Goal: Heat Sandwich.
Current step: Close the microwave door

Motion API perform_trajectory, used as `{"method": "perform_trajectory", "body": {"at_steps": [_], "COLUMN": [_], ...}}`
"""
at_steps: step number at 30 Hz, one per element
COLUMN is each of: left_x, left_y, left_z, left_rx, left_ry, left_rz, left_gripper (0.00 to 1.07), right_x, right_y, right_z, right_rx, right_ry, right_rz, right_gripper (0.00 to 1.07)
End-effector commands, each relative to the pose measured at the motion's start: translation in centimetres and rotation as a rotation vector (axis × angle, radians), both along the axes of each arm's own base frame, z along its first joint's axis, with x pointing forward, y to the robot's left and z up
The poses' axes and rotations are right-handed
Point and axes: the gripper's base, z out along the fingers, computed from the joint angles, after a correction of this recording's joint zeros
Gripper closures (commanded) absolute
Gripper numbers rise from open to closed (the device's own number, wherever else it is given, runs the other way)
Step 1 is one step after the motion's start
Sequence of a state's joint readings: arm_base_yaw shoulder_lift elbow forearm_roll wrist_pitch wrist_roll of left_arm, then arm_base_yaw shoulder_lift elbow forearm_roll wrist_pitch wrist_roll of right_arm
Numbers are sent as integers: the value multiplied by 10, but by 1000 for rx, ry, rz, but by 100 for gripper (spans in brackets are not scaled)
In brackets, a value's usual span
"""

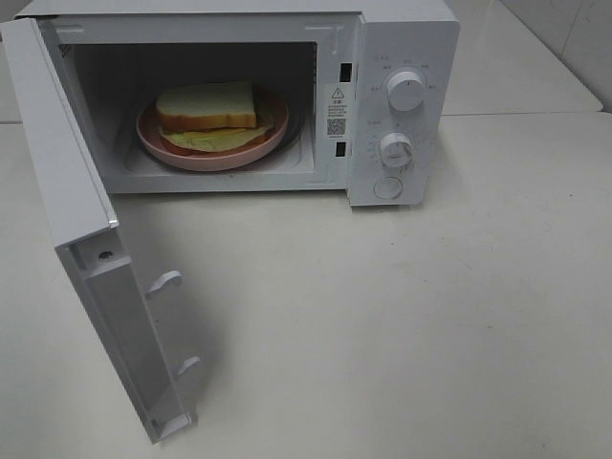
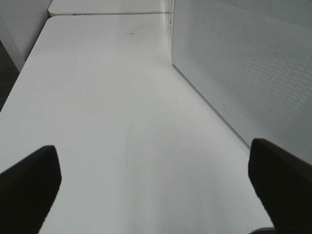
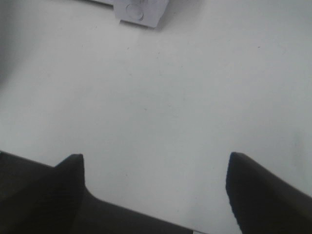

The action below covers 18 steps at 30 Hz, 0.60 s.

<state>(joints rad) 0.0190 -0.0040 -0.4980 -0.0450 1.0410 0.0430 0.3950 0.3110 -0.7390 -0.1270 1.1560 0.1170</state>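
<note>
Sandwich on plate: inside microwave, ready for heating. Door: open beside left gripper, awaiting closing. Right gripper: idle. Both jaws wide, empty.

It looks like a lab bench set up as a kitchen corner — a white microwave stands on a broad, plain pale table, its door swung open, with a sandwich on a pink plate inside it. Behind the microwave a second matching table butts against the first. Past the microwave's right rear corner is what looks like pale wall tiling.
</note>
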Motion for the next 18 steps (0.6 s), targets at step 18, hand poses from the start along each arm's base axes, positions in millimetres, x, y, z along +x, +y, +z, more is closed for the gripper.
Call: {"method": "perform_trajectory", "body": {"at_steps": [18], "left_x": [-4], "left_y": [0], "left_z": [-1], "left_rx": [-5], "left_ry": [-28], "left_rz": [-2], "left_gripper": [5], "right_x": [-26], "right_y": [-7], "right_z": [-54], "right_rx": [42], "right_ry": [-178], "right_rz": [-296], "right_gripper": [31]}}
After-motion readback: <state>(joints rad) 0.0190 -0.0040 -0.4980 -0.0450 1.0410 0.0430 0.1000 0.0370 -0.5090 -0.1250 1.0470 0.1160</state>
